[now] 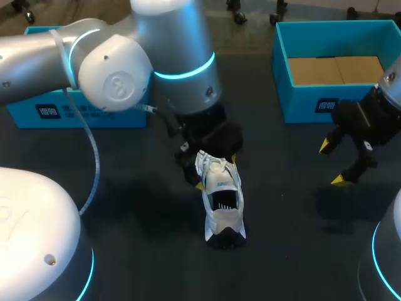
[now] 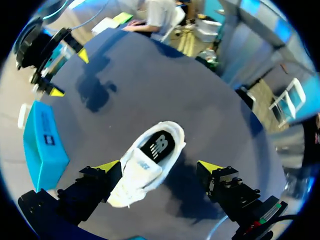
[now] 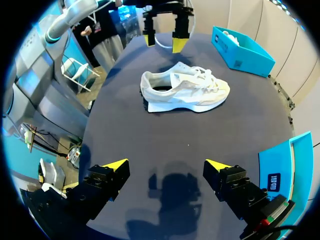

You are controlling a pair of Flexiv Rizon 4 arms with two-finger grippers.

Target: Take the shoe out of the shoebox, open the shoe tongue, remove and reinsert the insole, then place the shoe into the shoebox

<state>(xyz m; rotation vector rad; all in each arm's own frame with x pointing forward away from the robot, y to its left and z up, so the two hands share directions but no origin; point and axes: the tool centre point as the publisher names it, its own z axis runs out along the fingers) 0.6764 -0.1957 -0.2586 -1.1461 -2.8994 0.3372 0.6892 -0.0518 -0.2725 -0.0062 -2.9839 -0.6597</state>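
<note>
Left tool open, straddling the white shoe.
Right tool also open above the dark surface, near the blue shoebox; shoe sits outside it.

Dim overhead light; the dark surface holds a soft shadow under the right gripper at four o'clock, glare on the left arm at ten o'clock.

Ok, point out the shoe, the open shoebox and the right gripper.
shoe (image 1: 218,182), head view, laced upper.
open shoebox (image 1: 298,104), head view, front wall.
right gripper (image 1: 334,163), head view, midway between yellow tips.
</note>
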